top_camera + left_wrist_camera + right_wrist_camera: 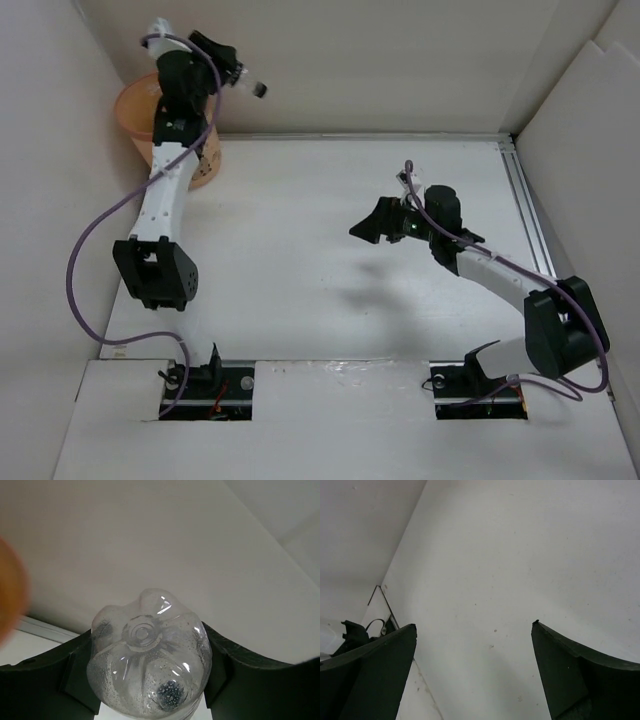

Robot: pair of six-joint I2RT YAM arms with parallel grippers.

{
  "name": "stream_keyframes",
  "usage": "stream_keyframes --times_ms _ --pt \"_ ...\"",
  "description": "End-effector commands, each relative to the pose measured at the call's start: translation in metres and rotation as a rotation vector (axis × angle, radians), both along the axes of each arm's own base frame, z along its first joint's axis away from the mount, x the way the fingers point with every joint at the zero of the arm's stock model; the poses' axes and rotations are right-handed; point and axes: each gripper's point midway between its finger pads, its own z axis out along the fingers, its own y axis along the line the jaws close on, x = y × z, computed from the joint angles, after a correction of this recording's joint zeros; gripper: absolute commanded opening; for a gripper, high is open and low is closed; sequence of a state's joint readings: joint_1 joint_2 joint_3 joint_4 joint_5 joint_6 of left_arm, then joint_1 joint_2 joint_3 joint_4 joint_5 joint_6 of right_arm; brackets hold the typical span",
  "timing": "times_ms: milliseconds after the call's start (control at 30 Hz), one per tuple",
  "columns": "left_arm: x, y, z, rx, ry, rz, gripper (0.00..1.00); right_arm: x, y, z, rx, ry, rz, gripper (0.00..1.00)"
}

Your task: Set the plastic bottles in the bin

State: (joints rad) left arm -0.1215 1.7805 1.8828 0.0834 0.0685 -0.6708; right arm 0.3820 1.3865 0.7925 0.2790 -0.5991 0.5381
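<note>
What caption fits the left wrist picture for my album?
Left gripper squeezes a clear bottle, its bumpy bottom facing us.

White panel walls [350, 60] enclose a white table [330, 300] with a metal rail [530, 215] at right.

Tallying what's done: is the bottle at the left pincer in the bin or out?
Out. The left pincer grips the bottle beside the bin, whose orange rim sits off to one side.

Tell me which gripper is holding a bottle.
The left gripper, its fingers clamped on either side of a clear bottle; the right gripper stands open and empty.
</note>
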Motion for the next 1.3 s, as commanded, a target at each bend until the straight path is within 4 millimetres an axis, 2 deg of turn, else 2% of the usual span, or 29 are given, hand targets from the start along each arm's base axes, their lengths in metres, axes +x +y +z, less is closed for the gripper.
stream_keyframes --times_ms 0,33,67,100,133,233,300,333,433,467,567,600,667,700,767,800,833,900,933,967,1000,1033,1067,1100,1133,1167,1200,1233,1267 --pt "0.025 0.112 -0.004 -0.009 0.065 0.354 0.00 -0.003 0.007 0.001 -0.017 -0.054 0.019 1.00" --pt "0.026 0.131 0.011 -0.030 0.040 0.413 0.00 -0.005 0.007 -0.003 -0.022 -0.044 0.019 1.00" --pt "0.029 0.147 0.009 -0.031 0.044 0.471 0.00 -0.005 0.007 -0.003 -0.022 -0.044 0.019 1.00" --pt "0.036 0.171 -0.009 -0.035 0.082 0.562 0.00 -0.006 0.007 -0.003 -0.019 -0.043 0.028 1.00" --pt "0.036 0.193 -0.011 -0.036 0.081 0.620 0.00 -0.010 0.011 -0.003 -0.016 -0.042 0.045 1.00" --pt "0.036 0.235 -0.025 -0.049 0.091 0.743 0.00 -0.015 0.014 0.006 -0.007 -0.063 0.057 1.00" --pt "0.038 0.247 -0.032 -0.069 0.091 0.779 0.00 -0.020 0.016 0.005 -0.012 -0.074 0.073 1.00" --pt "0.046 0.249 -0.045 -0.054 0.108 0.779 0.34 -0.024 0.020 0.005 -0.012 -0.074 0.085 1.00" --pt "0.050 0.256 -0.048 -0.046 0.134 0.817 0.91 -0.030 0.023 0.013 -0.003 -0.100 0.109 1.00" --pt "0.051 0.265 -0.061 -0.037 0.169 0.843 1.00 -0.030 0.021 0.015 -0.007 -0.101 0.096 1.00" --pt "0.048 0.267 -0.050 -0.020 0.151 0.853 1.00 -0.027 0.017 0.025 -0.065 -0.128 0.050 1.00" --pt "0.045 0.267 -0.041 0.010 0.139 0.853 1.00 -0.015 0.007 0.025 -0.109 -0.138 -0.031 1.00" --pt "0.042 0.264 -0.025 0.042 0.115 0.828 1.00 -0.013 -0.001 0.027 -0.194 -0.137 -0.088 1.00" --pt "0.034 0.257 -0.013 0.059 0.120 0.793 1.00 -0.002 -0.016 0.030 -0.248 -0.146 -0.185 1.00" --pt "0.020 0.248 0.010 0.094 0.111 0.747 1.00 -0.004 -0.028 0.046 -0.337 -0.166 -0.258 1.00" --pt "0.001 0.240 0.022 0.097 0.122 0.719 1.00 -0.003 -0.035 0.053 -0.368 -0.172 -0.310 1.00" --pt "-0.007 0.225 0.027 0.117 0.130 0.685 1.00 0.004 -0.054 0.060 -0.433 -0.191 -0.427 1.00" --pt "-0.025 0.207 0.004 0.170 0.223 0.646 1.00 -0.004 -0.063 0.082 -0.494 -0.205 -0.478 1.00" --pt "-0.052 0.185 0.012 0.183 0.251 0.624 1.00 -0.002 -0.077 0.089 -0.538 -0.212 -0.553 1.00" --pt "-0.061 0.173 -0.018 0.208 0.333 0.593 1.00 -0.008 -0.084 0.104 -0.558 -0.214 -0.573 1.00" --pt "-0.072 0.160 -0.027 0.221 0.362 0.564 1.00 -0.012 -0.086 0.110 -0.569 -0.211 -0.590 1.00" --pt "-0.101 0.148 -0.010 0.208 0.324 0.552 1.00 -0.015 -0.094 0.117 -0.579 -0.214 -0.615 1.00" --pt "-0.111 0.122 -0.015 0.216 0.318 0.486 1.00 -0.017 -0.099 0.122 -0.594 -0.214 -0.644 1.00" --pt "-0.122 0.111 -0.051 0.260 0.386 0.449 1.00 -0.025 -0.103 0.130 -0.592 -0.212 -0.650 1.00" --pt "-0.134 0.103 -0.056 0.256 0.391 0.438 1.00 -0.031 -0.110 0.140 -0.579 -0.223 -0.666 1.00" --pt "-0.161 0.090 -0.044 0.261 0.347 0.398 1.00 -0.036 -0.114 0.143 -0.575 -0.225 -0.667 1.00" --pt "-0.173 0.091 -0.071 0.288 0.398 0.407 1.00 -0.041 -0.117 0.150 -0.562 -0.237 -0.671 1.00" --pt "-0.184 0.095 -0.078 0.295 0.410 0.415 1.00 -0.051 -0.126 0.160 -0.544 -0.247 -0.677 1.00" --pt "-0.204 0.092 -0.068 0.273 0.368 0.381 1.00 -0.056 -0.130 0.162 -0.539 -0.249 -0.679 1.00"
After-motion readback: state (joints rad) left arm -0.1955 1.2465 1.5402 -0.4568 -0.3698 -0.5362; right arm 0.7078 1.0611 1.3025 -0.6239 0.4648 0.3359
